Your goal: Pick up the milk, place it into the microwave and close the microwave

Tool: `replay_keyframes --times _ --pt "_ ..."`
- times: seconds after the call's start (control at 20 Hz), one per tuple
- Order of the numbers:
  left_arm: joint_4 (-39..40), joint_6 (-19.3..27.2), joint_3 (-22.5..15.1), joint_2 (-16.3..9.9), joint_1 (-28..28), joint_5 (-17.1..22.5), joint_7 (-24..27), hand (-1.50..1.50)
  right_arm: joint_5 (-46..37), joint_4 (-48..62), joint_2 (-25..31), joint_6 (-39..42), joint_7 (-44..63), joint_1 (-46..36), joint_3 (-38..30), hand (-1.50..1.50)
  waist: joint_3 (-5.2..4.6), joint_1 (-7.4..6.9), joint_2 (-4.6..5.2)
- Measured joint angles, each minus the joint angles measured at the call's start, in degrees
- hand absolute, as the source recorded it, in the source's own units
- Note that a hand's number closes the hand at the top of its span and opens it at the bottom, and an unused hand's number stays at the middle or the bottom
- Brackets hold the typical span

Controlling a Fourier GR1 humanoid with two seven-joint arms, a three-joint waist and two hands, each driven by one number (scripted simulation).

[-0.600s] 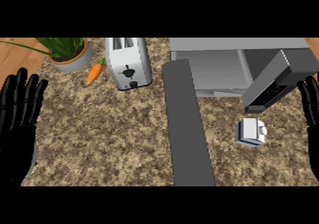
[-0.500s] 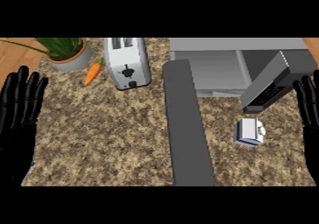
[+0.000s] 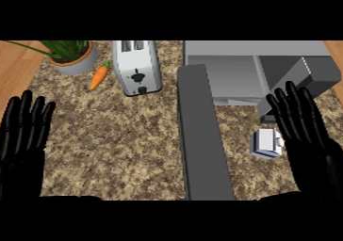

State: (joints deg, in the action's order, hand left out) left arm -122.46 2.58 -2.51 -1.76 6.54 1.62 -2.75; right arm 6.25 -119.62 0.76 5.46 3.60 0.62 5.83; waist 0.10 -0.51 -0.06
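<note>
Head view — right hand (image 3: 308,136), fingers straight, just beside the milk (image 3: 267,143); left hand (image 3: 21,136) rests spread.

open microwave door (image 3: 204,136) splits counter (image 3: 118,146), left side free

This is a home kitchen. A speckled brown granite bench (image 3: 126,141) carries a silver two-slot toaster (image 3: 137,67) with a black lever, and beside it an orange carrot (image 3: 98,77) with a green top. A leafy green plant in a grey pot (image 3: 71,57) stands at the bench's far left corner. To the right sits a grey box-shaped microwave (image 3: 244,70), its door (image 3: 202,136) swung open. Warm wooden flooring (image 3: 14,66) shows past the bench's edge.
</note>
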Motion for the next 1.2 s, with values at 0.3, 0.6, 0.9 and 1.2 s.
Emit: replay_keyframes --times 0.3,0.6,0.9,1.2 --pt "-2.1 -1.3 -0.3 1.0 5.8 2.1 2.0 -1.50 0.7 -1.4 -0.5 -1.1 1.3 0.8 3.0 -1.50 -0.09 0.24 -0.01" --pt "-4.5 -3.0 0.2 0.4 10.9 3.9 3.8 -1.50 -3.4 -0.6 -0.4 -5.4 -1.1 2.8 3.8 -1.50 -0.11 0.27 -0.02" --pt "-5.0 -4.9 1.2 0.4 13.6 5.2 5.6 -1.50 -5.6 4.7 -0.2 -7.7 -2.6 0.5 0.8 -1.50 -0.12 0.22 0.02" --pt "-5.7 -7.6 3.0 0.0 17.4 7.3 7.9 -1.50 -4.1 11.3 0.4 -6.6 -8.2 2.3 -3.0 -1.50 -0.11 0.21 0.01"
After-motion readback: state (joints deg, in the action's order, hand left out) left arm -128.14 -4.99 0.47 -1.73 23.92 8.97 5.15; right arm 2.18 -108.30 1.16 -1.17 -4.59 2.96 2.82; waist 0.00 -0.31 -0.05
